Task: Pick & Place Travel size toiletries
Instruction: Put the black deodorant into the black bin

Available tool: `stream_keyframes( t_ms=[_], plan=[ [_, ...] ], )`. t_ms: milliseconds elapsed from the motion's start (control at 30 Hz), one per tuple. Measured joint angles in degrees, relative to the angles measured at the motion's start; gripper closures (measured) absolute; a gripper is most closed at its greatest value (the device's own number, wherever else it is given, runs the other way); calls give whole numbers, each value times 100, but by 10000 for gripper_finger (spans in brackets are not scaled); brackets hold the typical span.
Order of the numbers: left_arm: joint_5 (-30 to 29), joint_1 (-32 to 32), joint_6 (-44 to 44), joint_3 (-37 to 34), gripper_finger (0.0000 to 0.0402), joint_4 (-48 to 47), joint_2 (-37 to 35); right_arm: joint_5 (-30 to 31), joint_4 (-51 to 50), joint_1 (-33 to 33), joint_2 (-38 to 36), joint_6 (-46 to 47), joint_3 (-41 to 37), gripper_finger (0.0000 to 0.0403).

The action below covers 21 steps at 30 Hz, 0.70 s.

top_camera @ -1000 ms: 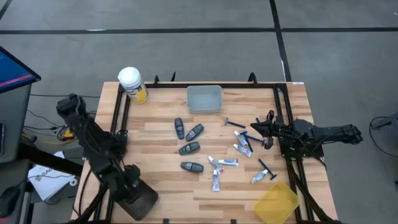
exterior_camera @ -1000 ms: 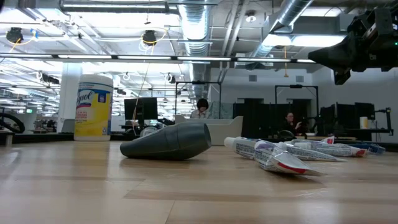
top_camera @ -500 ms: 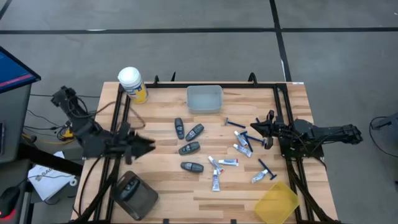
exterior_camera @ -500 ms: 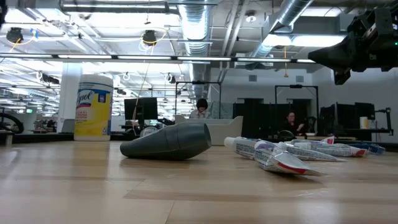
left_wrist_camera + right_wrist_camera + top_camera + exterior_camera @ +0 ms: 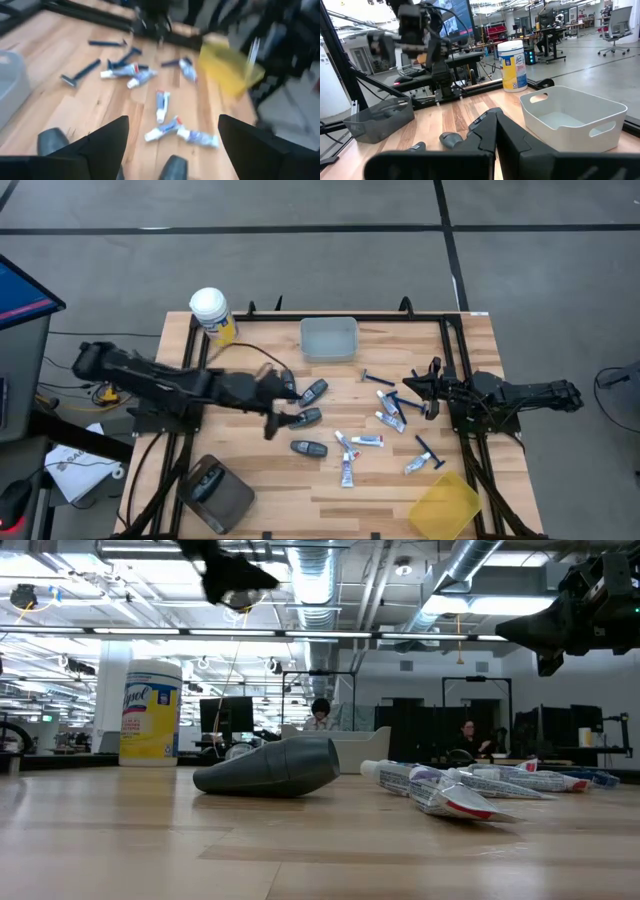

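Several dark grey oval pods (image 5: pixel 305 418) lie left of the table's middle; one shows close in the low view (image 5: pixel 270 768). White tubes (image 5: pixel 366 440) and blue razors (image 5: pixel 378 378) lie scattered right of the middle, and also show in the left wrist view as tubes (image 5: pixel 160 105) and razors (image 5: pixel 80 73). My left gripper (image 5: pixel 277 412) hangs open above the pods, well off the wood (image 5: pixel 230 570); its fingers stand wide apart (image 5: pixel 172 145). My right gripper (image 5: pixel 408 386) is shut (image 5: pixel 492 117) and hovers above the razors by the right edge.
A pale grey bin (image 5: pixel 329 338) sits at the far edge and a yellow bin (image 5: pixel 444 505) at the near right corner. The yellow jar with a white lid (image 5: pixel 213 315) stands at the far left corner. A dark tray (image 5: pixel 215 495) lies off the near left corner.
My left arm has swung from beside the table's near left corner, up and across toward the table's middle, and its gripper now hangs over the dark pods. The toiletries lie where they were.
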Motion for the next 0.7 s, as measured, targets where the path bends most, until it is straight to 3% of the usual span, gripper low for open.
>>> stream_keyframes(
  t_ms=[367,700],
  plan=[
    [180,-369,387,863,100,29,2461,-1,-2,0,-2,0,-1,403],
    [-34,-670,393,1003,100,73,3301,-1,-2,0,2,1,-1,403]
  ],
)
